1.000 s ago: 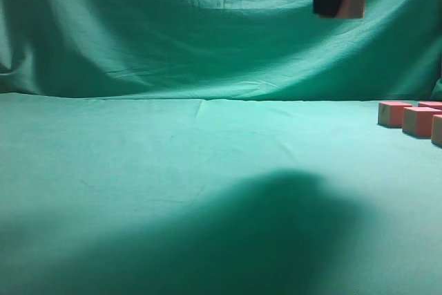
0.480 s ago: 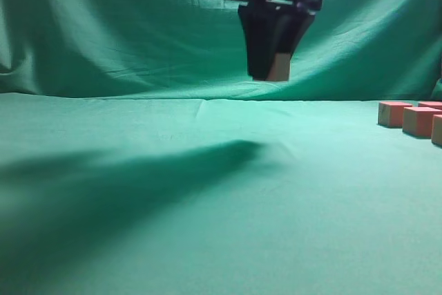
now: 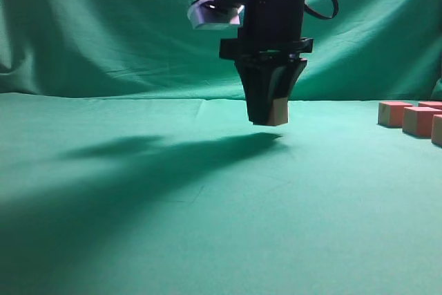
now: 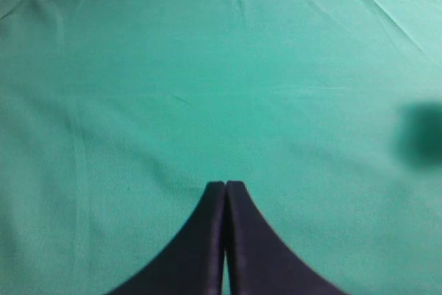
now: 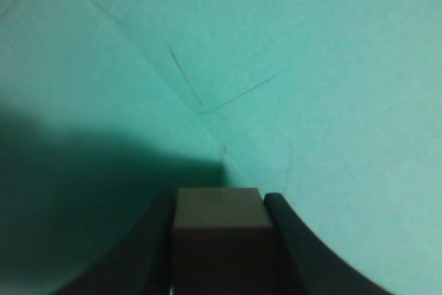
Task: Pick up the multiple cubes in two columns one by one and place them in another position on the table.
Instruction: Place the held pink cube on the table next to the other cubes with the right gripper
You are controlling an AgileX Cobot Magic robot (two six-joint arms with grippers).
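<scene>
Just above the cloth [image 3: 207, 240] at centre frame, we hold a cube [image 3: 278, 111] clamped in our right gripper [image 3: 268, 117], left gripper [image 4: 225, 186] pressed together and empty; released this high, the cube could bounce or tumble off its spot.

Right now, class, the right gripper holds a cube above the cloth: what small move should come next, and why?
Probably lower it a little more. The right gripper is shut on the cube, which hangs just above the green cloth, clear of its shadow. The other cubes sit far right, so the spot below is free for release.
</scene>
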